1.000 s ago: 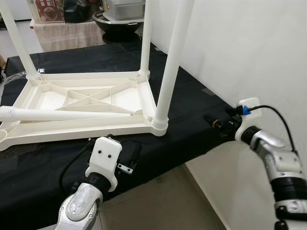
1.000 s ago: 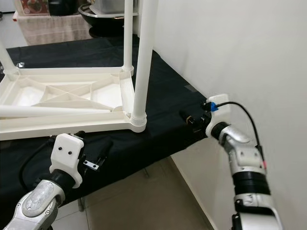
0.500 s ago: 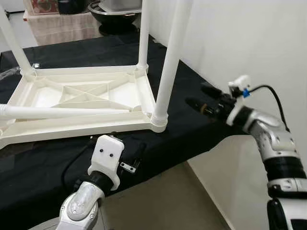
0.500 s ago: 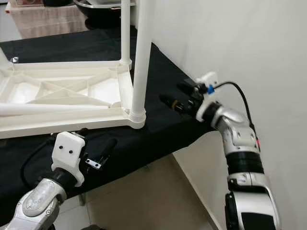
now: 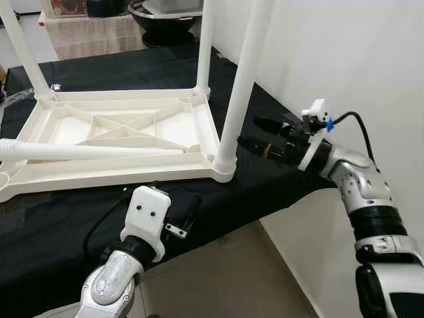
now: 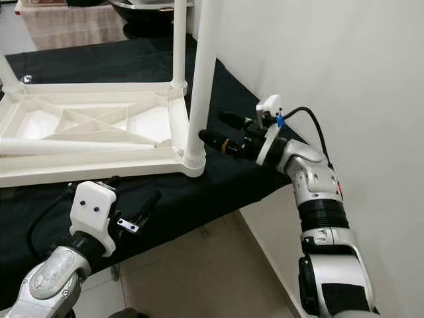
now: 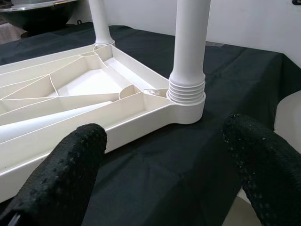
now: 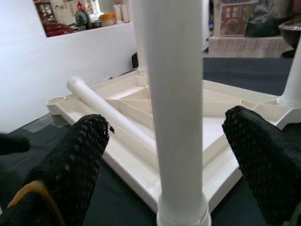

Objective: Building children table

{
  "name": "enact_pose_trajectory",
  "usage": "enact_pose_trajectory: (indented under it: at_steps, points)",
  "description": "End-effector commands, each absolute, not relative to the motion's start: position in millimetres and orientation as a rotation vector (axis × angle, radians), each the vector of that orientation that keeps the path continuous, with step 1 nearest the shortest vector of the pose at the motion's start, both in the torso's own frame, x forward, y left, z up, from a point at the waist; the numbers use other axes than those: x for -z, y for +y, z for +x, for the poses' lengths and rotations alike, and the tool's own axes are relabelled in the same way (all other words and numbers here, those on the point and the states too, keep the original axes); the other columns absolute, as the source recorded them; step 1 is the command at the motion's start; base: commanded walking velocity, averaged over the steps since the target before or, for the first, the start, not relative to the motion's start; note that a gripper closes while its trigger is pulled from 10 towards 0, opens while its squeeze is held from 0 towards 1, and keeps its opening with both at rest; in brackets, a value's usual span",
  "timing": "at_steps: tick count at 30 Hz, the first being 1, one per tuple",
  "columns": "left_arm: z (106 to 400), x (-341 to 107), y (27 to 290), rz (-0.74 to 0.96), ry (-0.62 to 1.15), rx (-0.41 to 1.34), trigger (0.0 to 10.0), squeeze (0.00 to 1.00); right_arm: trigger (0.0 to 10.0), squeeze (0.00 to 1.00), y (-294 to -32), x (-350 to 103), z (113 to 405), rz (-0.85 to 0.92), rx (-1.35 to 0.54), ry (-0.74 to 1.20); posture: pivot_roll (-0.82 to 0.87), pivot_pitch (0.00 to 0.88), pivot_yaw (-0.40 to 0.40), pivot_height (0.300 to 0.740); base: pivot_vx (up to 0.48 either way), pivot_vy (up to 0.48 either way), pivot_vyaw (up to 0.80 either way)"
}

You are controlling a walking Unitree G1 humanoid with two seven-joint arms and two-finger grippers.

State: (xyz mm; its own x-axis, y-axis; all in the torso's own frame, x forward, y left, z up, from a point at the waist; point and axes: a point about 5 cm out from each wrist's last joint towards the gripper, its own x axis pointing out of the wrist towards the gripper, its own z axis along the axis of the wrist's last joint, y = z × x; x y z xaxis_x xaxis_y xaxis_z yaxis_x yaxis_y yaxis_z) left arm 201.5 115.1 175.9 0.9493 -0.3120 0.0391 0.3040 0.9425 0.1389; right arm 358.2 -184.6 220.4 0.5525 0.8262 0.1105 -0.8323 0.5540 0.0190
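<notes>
R claw (image 5: 260, 134) is out at the near right corner of the upturned table, fingers spread wide apart w/ nothing in them; in the R wrist view the upright leg (image 8: 176, 103) stands dead centre between the two pads, so I'm lined up on it but not touching yet. That leg (image 5: 240, 83) sits in its corner socket on the white tabletop (image 5: 112, 136), which lies underside-up on the black-covered worktop (image 5: 278, 179). Two more legs stand at the far corners, the far right one (image 5: 204, 46) and the far left one (image 5: 23, 53). The fourth leg (image 5: 93, 152) is loose, lying across the frame's ribs, w/ its open end pointing at the empty socket at the near left. L claw (image 5: 179, 222) hangs low in front of the worktop edge, also wide apart and empty; its wrist view looks over at the ribbed collar of the near right leg (image 7: 187, 92). Risks as I see them: closing off-centre or pushing sideways could lever the leg, since I can't tell if it's fully seated. The tabletop is light and not held down, so a shove prob slides it on the cloth, rolls the loose leg off. The wall is just beside my R arm, little room to swing.
</notes>
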Motion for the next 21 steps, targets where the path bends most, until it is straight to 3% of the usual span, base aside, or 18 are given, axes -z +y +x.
enact_pose_trajectory:
  at_steps: [1,21]
  points:
    - [199,-179,113,0.139,-0.077,0.330,10.0,0.00,10.0,0.00,-180,-223,365,0.080,-0.954,-0.117,0.09,0.104,-0.089,0.740,0.000,0.000,0.00]
    - [198,-181,113,0.141,-0.083,0.329,10.0,0.00,10.0,0.00,-147,-225,378,0.093,-1.000,-0.134,0.09,0.117,-0.094,0.740,0.000,0.000,0.00]
